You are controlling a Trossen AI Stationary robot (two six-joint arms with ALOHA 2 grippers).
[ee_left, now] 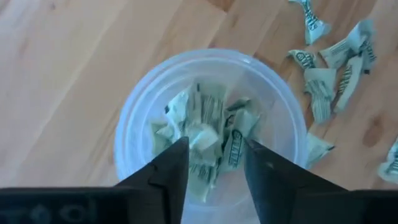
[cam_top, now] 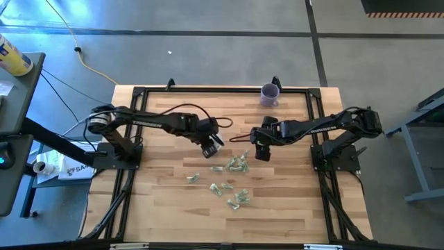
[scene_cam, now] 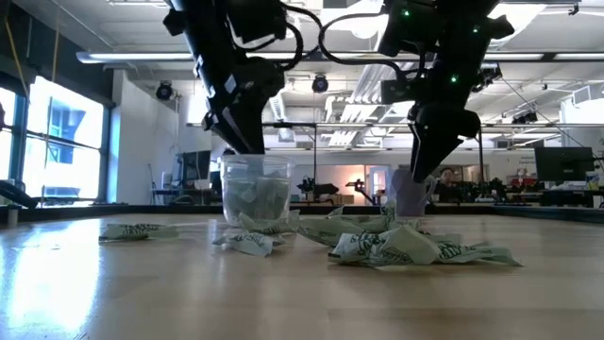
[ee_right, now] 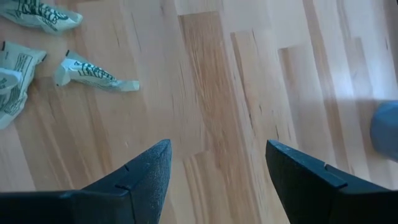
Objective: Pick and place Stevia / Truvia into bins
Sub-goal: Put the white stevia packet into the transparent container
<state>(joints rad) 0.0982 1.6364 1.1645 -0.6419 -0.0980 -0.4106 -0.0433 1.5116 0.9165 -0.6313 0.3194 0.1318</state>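
Packets [scene_cam: 415, 247] lie crumpled nearest the low camera, strewn loose on the table [cam_top: 159, 208] around the cup [ee_left: 208, 124]. Left gripper [ee_left: 214, 171] hangs directly over the cup's mouth, fingers parted with nothing between them; this placement suits dropping a packet inside, where several already rest. Right gripper [ee_right: 214, 168] hovers above bare wood beside the scatter, fingers spread and empty, apparently poised for a pick. Mug [cam_top: 270, 93] stands well apart at the far edge, outside the work.
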